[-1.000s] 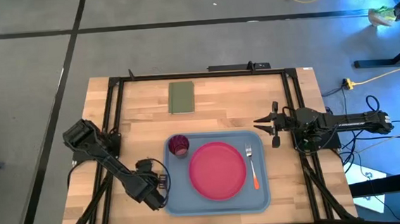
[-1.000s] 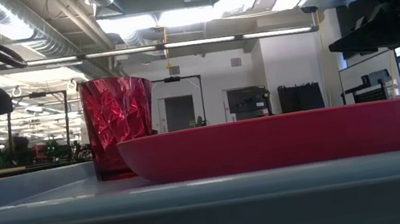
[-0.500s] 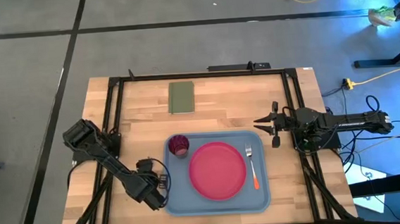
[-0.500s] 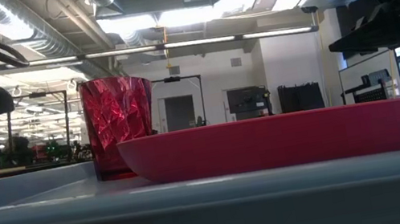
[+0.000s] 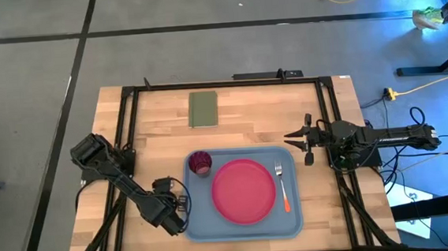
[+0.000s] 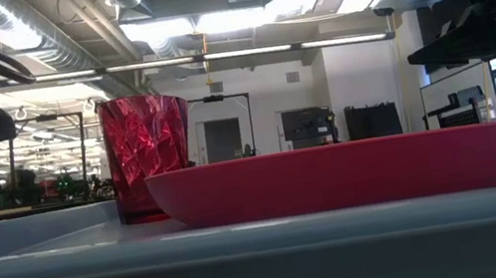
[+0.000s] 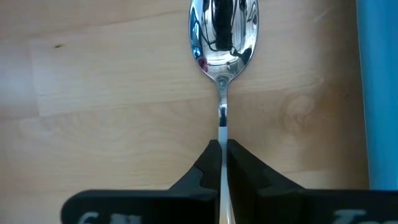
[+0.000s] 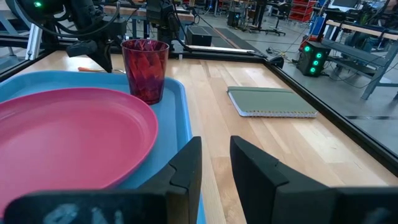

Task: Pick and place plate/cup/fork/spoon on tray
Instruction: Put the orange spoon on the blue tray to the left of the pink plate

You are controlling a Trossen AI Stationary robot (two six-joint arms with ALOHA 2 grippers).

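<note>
Comparing with the views from a second ago, I see nothing shift: both arms sit exactly where they were, and the tray's contents are unchanged. I read that as a pause at the grasp, with the lift not yet begun.

My left gripper (image 7: 221, 163) is low over the wood just off the tray's (image 5: 199, 222) left edge, near its front corner. Its fingers are pinched narrow onto the stem of the spoon (image 7: 222, 43). The spoon lies flat on the table, its silver bowl straight ahead at the gripper's 12 o'clock, and the tray's blue rim runs alongside at 3 o'clock.

On the tray, the plate (image 5: 246, 190) sits in the middle, the cup (image 5: 200, 163) at its 10 o'clock near the back-left corner, and the fork (image 5: 281, 186) at its 3 o'clock along the right side. So I judge the spoon to be the last piece outstanding.

My right gripper (image 5: 305, 139) waits just past the tray's back-right corner, fingers parted and holding nothing. The green pad (image 5: 203, 109) lies well behind the tray, at 12 o'clock from the cup.
</note>
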